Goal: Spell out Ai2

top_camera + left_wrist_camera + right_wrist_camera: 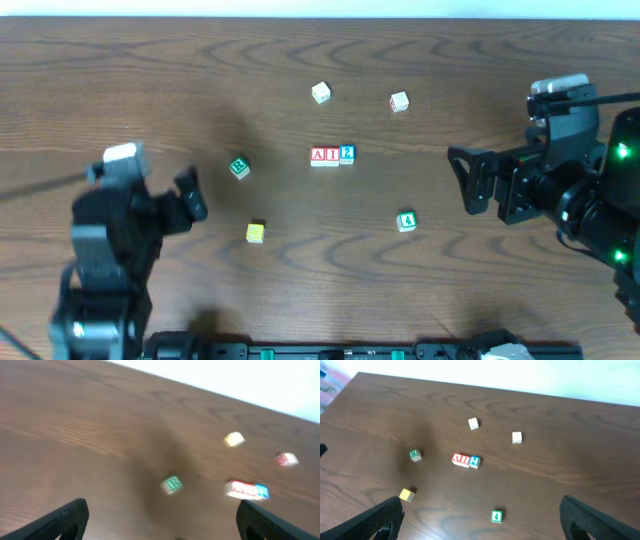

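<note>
Left gripper (192,195) and right gripper (464,180) are hanging open, empty.
Both are holding their jaws spread wide, gripping nothing, well apart from the blocks. Between them, the red A block (319,155), red I block (332,155) and blue 2 block (347,154) are sitting touching, left to right, mid-table (120,70).

You have three small cubes in one straight row, faces up and reading A, I, 2 in the overhead view. The A block (318,155) shows a white letter on red. The I block (331,155), also white on red, touches its right side. The blue-faced 2 block (347,154) sits farthest from the A block, pressed against the I block.
</note>
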